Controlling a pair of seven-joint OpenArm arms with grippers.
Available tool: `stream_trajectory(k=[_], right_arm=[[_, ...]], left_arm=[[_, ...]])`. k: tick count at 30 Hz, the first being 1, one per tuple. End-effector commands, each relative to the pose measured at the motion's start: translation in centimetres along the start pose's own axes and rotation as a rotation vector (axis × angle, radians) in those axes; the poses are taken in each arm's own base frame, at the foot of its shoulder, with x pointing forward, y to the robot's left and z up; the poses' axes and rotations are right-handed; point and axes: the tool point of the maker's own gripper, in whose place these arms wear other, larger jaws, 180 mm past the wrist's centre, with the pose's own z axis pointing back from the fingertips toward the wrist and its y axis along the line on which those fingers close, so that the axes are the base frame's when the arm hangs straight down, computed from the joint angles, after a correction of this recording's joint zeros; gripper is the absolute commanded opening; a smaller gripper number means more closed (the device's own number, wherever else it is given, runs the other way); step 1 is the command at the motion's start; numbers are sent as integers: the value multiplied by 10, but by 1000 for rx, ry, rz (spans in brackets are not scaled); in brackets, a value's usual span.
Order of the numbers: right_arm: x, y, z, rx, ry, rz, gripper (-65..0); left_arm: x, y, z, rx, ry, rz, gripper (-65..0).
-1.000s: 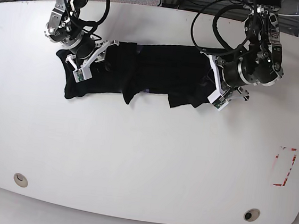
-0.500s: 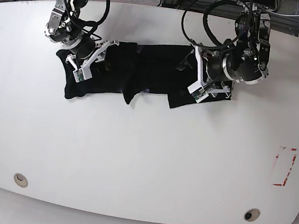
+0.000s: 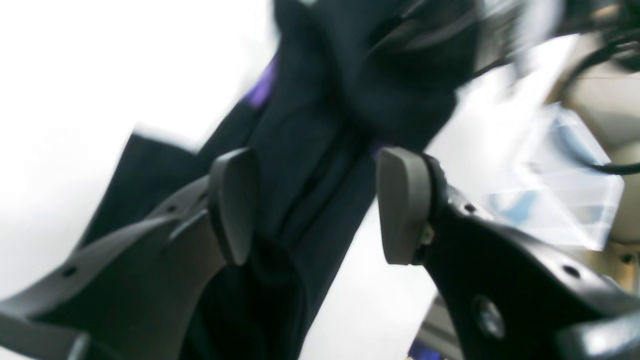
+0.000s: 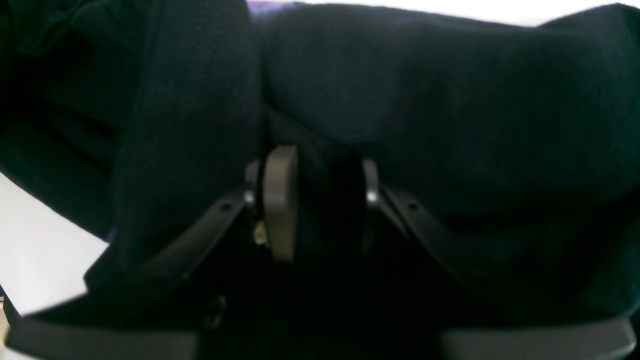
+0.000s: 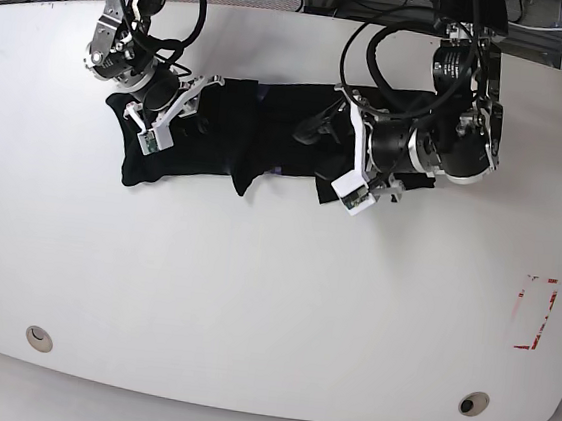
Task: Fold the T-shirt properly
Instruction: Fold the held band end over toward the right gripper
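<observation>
Since the earlier frame we see the left gripper (image 5: 314,132) has slid inward along the T-shirt (image 5: 259,133), jaws now spread apart with black cloth loose between them. Our right gripper (image 5: 195,89) pinches a fold (wrist view confirms). That shirt lies bunched near the table's (image 5: 252,298) far edge.

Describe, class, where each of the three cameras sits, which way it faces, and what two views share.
Base: overhead, looking down on the white table; both arms show.
Left wrist: behind the left gripper, facing the T-shirt; fingers spread.
Right wrist: behind the right gripper, pressed into black cloth; jaws pinch a fold.
Shared: all views show the T-shirt.
</observation>
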Motion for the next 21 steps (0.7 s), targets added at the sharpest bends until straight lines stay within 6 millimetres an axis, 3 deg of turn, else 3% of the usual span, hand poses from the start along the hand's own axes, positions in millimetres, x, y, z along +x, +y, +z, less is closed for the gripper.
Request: stream_trajectory(k=[1,7,12,16,21], right_arm=[[-26,-8,3,-38,127,20,-485],[-25,-8,2,-38,125,21,-485],[-25,-8,2,-39,126,22,-485],[-25,-8,2,-37,125,20,-485],[-24,-4,-1,-31,120,13,-485]], left_arm=[[23,1,10,-11,-94,-11,-300],[16,40,36,120,-114,53,-304],[-7,71,63,259,-34,53,-319],[-23,91,84,335,16,65,-422],[-46,96,92,383,68,104,-511]])
